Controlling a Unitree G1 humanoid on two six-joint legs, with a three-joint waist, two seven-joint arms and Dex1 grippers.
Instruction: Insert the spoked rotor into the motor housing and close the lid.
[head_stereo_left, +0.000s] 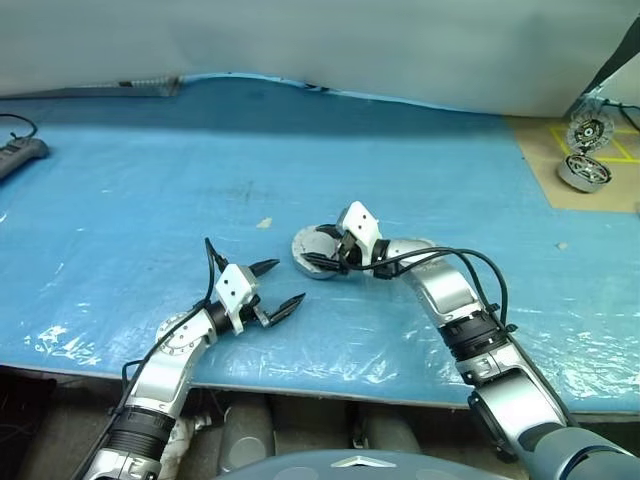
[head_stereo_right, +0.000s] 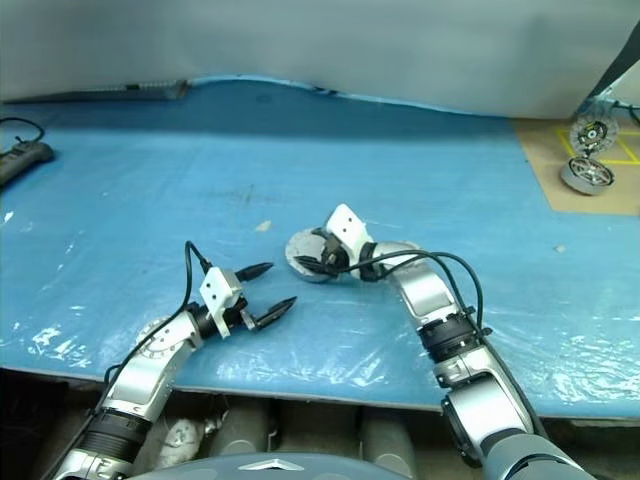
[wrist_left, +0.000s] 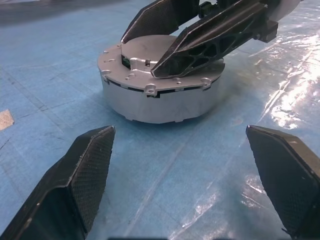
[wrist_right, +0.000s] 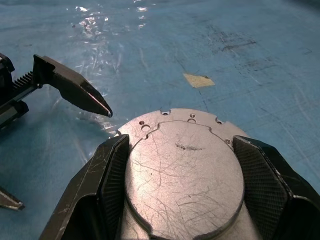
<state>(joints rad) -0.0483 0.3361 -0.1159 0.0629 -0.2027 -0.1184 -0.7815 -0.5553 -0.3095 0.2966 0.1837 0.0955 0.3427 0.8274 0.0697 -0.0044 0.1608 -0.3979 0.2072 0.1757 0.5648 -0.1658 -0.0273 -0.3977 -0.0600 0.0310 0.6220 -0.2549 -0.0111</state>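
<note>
Right tool (wrist_right: 175, 190) reaches in from the right with its two fingers (wrist_right: 107, 185) set either side of the lid (wrist_right: 182, 172), which lies shut, plain scratched face up, on the motor housing (wrist_left: 160, 102); whether the pads press the rim I cannot tell. Left tool (head_stereo_left: 277, 287) sits spread wide and empty, just near-left of the housing, pointing at it. Housing stands mid-table on the blue plastic sheet (head_stereo_left: 150, 180). A tan tape scrap (head_stereo_left: 264, 223) lies to its left. Far right, a duplicate motor (head_stereo_left: 584, 172) rests on a brown board (head_stereo_left: 540, 150); a power strip (head_stereo_left: 20, 155) lies far left. No writing is readable.
</note>
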